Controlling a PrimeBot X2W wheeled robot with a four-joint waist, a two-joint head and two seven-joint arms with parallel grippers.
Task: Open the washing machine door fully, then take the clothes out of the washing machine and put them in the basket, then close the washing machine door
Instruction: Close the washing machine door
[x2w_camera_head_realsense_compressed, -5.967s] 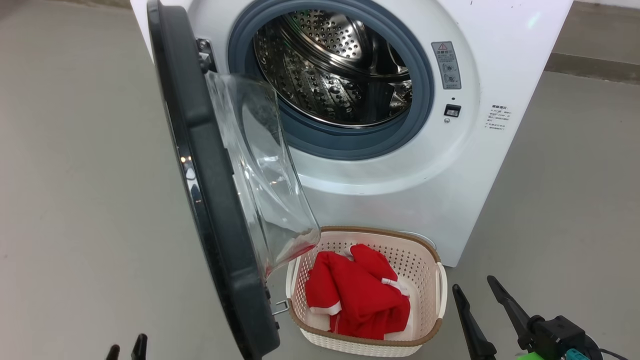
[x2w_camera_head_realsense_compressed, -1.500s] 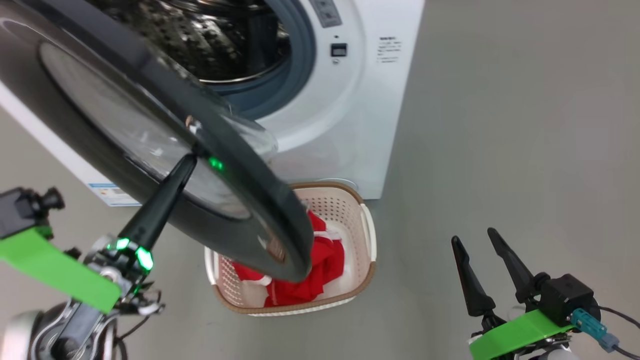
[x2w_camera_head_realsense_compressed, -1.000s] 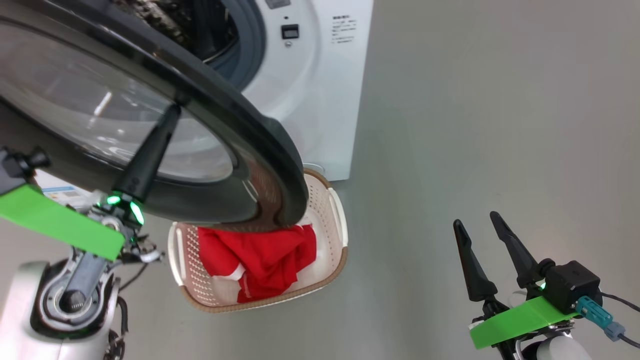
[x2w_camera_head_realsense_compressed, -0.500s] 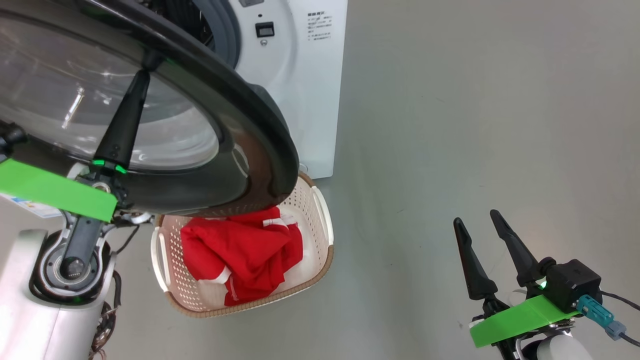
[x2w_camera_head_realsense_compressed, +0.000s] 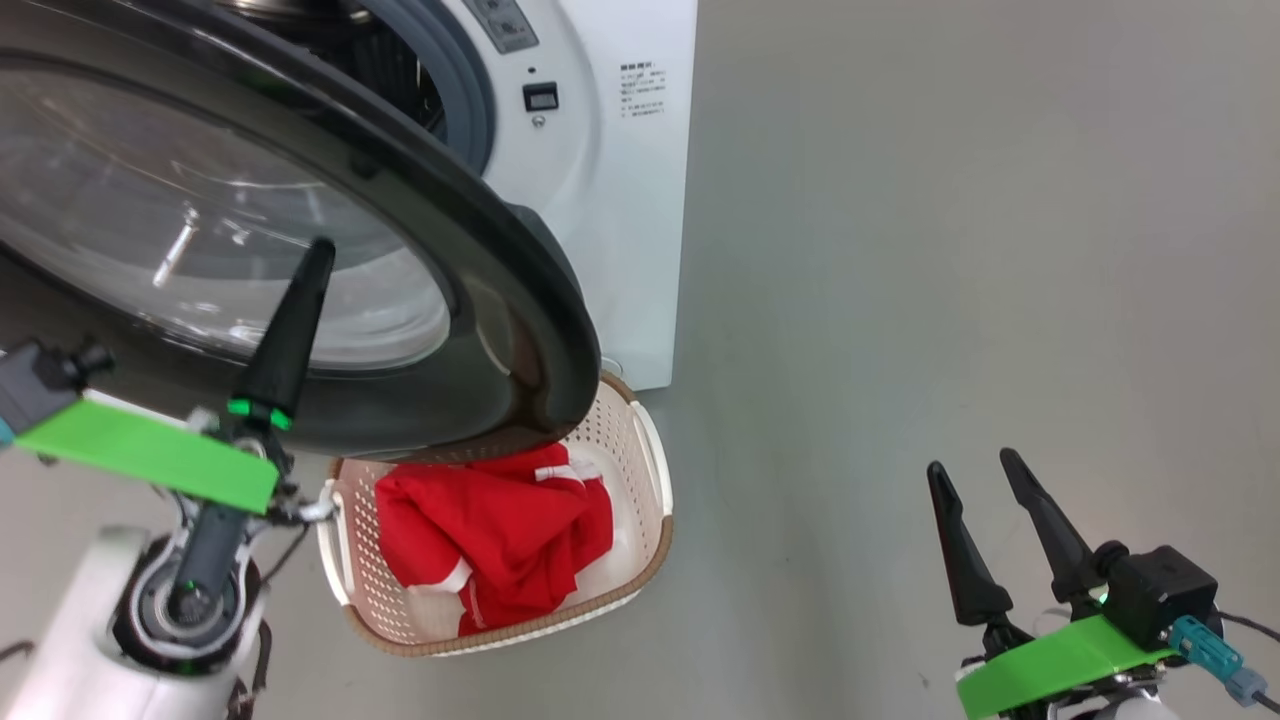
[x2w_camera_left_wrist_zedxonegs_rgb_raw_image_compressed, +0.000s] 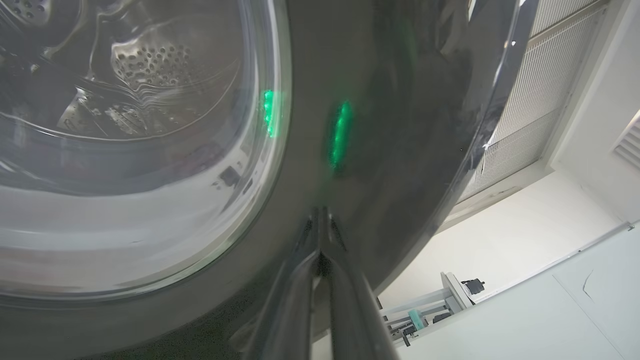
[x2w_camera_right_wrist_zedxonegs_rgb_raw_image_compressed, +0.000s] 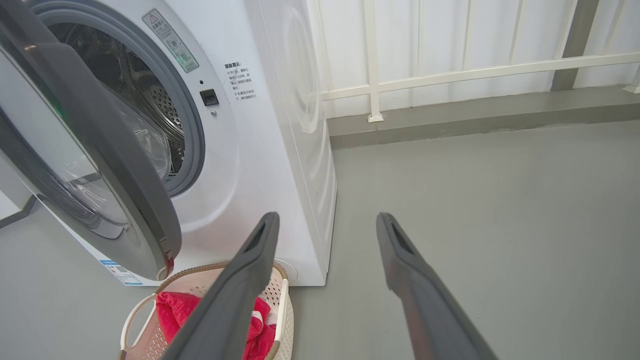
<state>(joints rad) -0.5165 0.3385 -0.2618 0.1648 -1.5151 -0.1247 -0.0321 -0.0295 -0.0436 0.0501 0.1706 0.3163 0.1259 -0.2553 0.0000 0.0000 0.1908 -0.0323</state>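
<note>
The washing machine door stands partly open, swung out from the white washing machine towards the camera, its glossy black rim and clear window taking up the upper left of the head view. The left end effector is closed, its two dark fingers pressed together with nothing between them, pointing up at the door's outer face. In the left wrist view the joined tips of this end effector meet their own reflection on the black rim just beside the glass, so they look to be touching it, though a thin gap cannot be ruled out. The clothes, red with white trim, lie bundled in the basket, which sits on the grey floor right in front of the machine and just beside the left arm. The door's lower edge hangs over the basket's far side and hides part of its rim. The right end effector is open, its fingers spread and empty, hovering over bare floor well apart from the basket and the door. From the right wrist, that end effector frames the machine's corner; the door leans out at the left, with the perforated drum visible behind it and the basket of clothes below its edge.
</note>
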